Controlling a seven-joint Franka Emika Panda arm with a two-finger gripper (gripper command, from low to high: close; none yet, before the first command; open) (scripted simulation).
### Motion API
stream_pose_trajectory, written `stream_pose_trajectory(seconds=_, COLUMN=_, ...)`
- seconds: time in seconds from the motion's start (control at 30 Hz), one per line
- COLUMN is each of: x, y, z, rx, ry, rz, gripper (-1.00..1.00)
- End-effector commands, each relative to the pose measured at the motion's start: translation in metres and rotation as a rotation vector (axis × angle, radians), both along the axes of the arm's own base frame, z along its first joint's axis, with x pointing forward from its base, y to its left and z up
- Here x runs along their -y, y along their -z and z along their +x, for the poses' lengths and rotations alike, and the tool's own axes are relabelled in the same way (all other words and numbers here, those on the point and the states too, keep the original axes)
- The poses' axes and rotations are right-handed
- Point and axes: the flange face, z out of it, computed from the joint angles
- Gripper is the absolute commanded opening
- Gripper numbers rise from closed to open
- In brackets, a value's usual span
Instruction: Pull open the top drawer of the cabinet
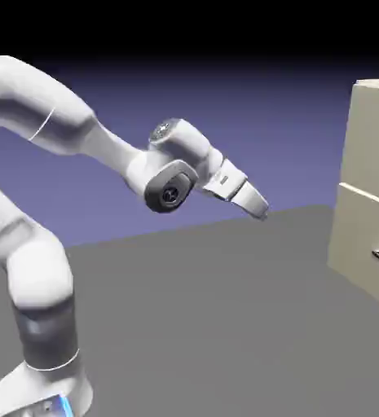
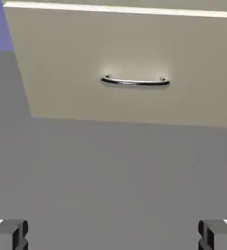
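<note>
Half the top drawer (image 1: 376,138) cropped

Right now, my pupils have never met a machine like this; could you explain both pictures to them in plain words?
The exterior view, from a camera standing apart, shows a white robot arm reaching over a grey surface toward a beige cabinet with dark handles. The hand view looks out along the jaws, whose two tips show at the bottom edge, wide apart. Ahead is a beige drawer front with a curved bar handle. Nothing is held.
</note>
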Motion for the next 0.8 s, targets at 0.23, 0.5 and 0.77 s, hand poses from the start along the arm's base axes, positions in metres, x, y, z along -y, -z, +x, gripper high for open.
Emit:
stream_pose_trajectory(seconds=0.23, x=-0.078, y=0.036, z=0.059, rx=-0.103, ry=-0.361, rz=-0.361, gripper=0.00)
stream_pose_trajectory(seconds=0.5, x=-0.158, y=0.087, z=0.097, rx=-0.141, ry=-0.745, rz=-0.612, gripper=0.00)
stream_pose_trajectory(seconds=0.77, x=-0.228, y=0.121, z=0.120, rx=-0.059, ry=-1.092, rz=-0.772, gripper=0.00)
